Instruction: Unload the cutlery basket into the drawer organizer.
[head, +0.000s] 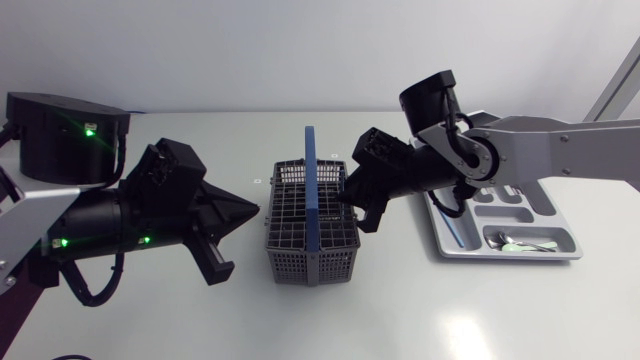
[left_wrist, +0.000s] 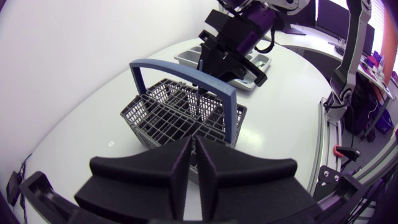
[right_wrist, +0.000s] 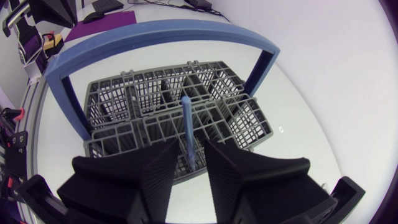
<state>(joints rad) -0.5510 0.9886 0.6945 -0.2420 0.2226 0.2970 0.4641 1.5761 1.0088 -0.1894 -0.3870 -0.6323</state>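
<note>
Head view puts the grey basket (head: 290, 262) at the middle of the frame, its blue handle (head: 312, 200) running across it from top to bottom, and the organizer (head: 505, 256) at the right of the frame, on the same table (head: 400, 310) but well apart from the basket. A spoon (head: 520, 243) lies in the organizer's lower compartment, and the right arm covers the organizer's upper left corner. The left gripper (head: 245, 212) sits just beside the basket's left wall, and the right gripper (head: 368, 215) is at its right rim. From above, what the right gripper reaches for is hidden under it. Right wrist view shows it: a thin blue utensil (right_wrist: 188, 134) stands upright in a basket compartment on the gripper's side, between slightly spread jaws, with a gap showing on one side of it. Left wrist view shows the left jaws pressed together with nothing in them, the basket straight ahead, the handle arching between the two grippers, and the organizer beyond.
</note>
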